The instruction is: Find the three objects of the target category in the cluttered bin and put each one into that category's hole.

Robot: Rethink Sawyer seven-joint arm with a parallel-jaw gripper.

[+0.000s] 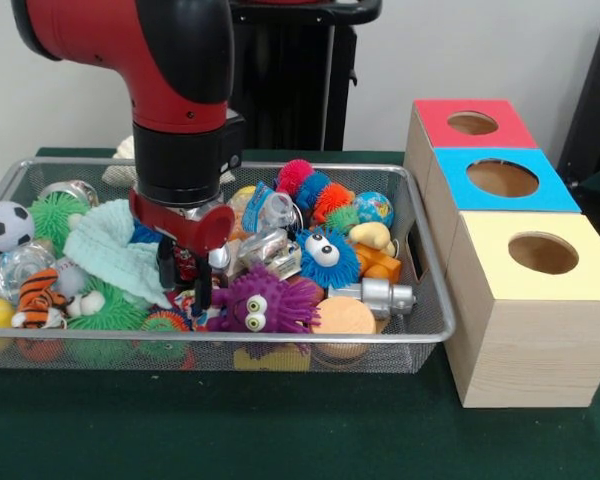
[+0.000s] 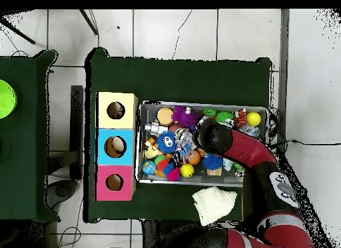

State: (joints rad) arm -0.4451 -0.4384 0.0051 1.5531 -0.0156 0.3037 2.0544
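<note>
I am lowering the gripper (image 1: 185, 275) into the wire bin (image 1: 420, 250) beside the purple fuzzy toy (image 1: 265, 303), fingers fully apart and seemingly empty, while nothing is showing in the three box holes (image 1: 502, 178), so sorting looks barely begun.

We see a robotics lab: a green-clothed table (image 1: 280, 440) on a tiled floor (image 2: 173, 32), cables (image 2: 313, 144) trailing across it, and a red Sawyer arm (image 1: 170, 70) over a wire toy bin (image 1: 420, 330).
</note>
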